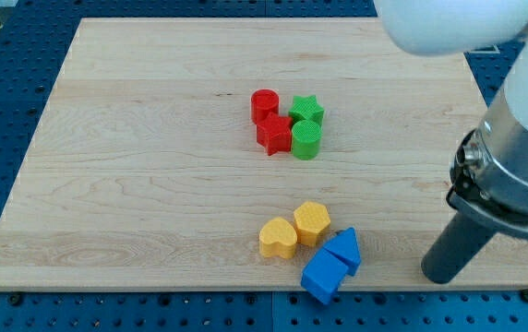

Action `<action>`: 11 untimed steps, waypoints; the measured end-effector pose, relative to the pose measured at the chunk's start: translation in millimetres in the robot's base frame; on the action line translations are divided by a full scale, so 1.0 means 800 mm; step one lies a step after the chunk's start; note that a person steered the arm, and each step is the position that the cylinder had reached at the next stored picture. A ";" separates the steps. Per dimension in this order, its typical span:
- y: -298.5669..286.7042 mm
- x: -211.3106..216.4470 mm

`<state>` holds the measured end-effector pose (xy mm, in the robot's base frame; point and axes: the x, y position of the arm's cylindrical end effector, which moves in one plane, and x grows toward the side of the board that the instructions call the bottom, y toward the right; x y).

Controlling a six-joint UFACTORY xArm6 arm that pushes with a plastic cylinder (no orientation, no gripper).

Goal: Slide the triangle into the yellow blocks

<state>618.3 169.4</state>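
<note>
Camera view: blue triangle [345,249], a small solid wedge, touches the yellow hexagon [311,222] beside the yellow heart [278,237]; rod tip [441,275] bare, at the triangle's right.

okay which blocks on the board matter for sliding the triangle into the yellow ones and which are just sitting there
Matter: blue triangle, yellow heart, yellow hexagon, my tip.
Just sitting: blue block, red cylinder, red star, green star, green cylinder.
</note>
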 end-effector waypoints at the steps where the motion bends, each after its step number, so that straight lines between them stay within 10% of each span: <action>1: -0.004 0.001; 11: -0.134 -0.008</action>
